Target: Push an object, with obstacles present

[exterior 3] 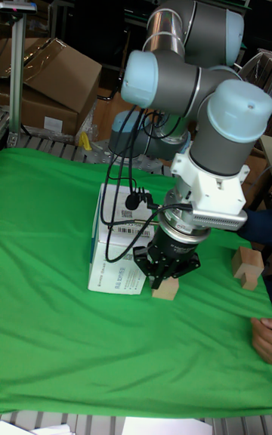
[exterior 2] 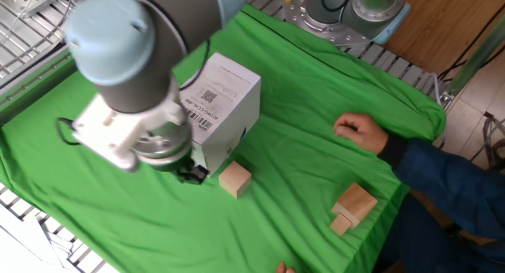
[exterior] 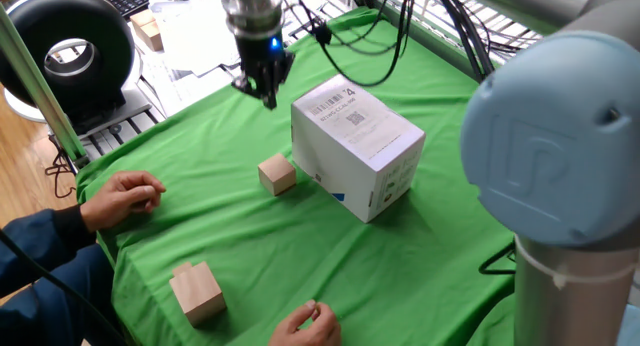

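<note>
The object, a small pale wooden cube (exterior: 277, 174) (exterior 2: 235, 181) (exterior 3: 165, 289), lies on the green cloth just left of the obstacle, a large white box (exterior: 355, 146) (exterior 2: 225, 95) (exterior 3: 117, 254) with barcode labels and a printed "4". My gripper (exterior: 266, 91) (exterior 2: 192, 174) hangs above the cloth beyond the cube, off the box's far left corner, touching neither. Its fingers are shut with nothing between them. In the tall fixed view the gripper (exterior 3: 165, 269) partly covers the cube.
A bigger light wooden block (exterior: 196, 291) (exterior 2: 353, 206) (exterior 3: 248, 265) stands near the cloth's front corner. A person's hands (exterior: 125, 196) (exterior: 305, 326) rest at the table edge near it. Black cables hang from the arm over the box. A black round device (exterior: 70, 51) sits beyond the cloth.
</note>
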`<action>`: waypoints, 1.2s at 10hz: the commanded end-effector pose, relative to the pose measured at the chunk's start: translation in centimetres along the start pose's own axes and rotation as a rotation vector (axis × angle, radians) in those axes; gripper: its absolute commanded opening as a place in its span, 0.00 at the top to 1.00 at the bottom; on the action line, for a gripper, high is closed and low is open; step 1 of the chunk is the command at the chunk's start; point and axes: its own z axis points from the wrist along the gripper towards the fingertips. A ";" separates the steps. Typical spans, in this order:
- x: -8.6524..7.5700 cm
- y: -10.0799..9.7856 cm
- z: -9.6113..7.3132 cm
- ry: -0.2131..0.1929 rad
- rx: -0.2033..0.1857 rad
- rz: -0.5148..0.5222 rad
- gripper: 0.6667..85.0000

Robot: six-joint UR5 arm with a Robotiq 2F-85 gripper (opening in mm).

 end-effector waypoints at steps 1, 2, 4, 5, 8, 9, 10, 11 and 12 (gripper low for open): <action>-3.1 -1.9 -1.8 -0.070 -0.020 -0.008 1.00; -3.9 -2.7 -2.1 -0.096 -0.016 -0.005 1.00; -5.7 -3.8 -1.8 -0.134 -0.014 0.004 1.00; -6.4 -3.8 -1.4 -0.145 -0.015 0.011 1.00; -7.0 -3.6 -0.9 -0.152 -0.022 0.014 1.00; -6.9 -3.3 -0.9 -0.152 -0.035 0.016 1.00; -6.6 -3.3 -1.0 -0.141 -0.036 0.016 1.00; -6.4 -3.2 -1.0 -0.137 -0.039 0.016 1.00; -6.4 -2.9 -1.0 -0.134 -0.049 0.016 1.00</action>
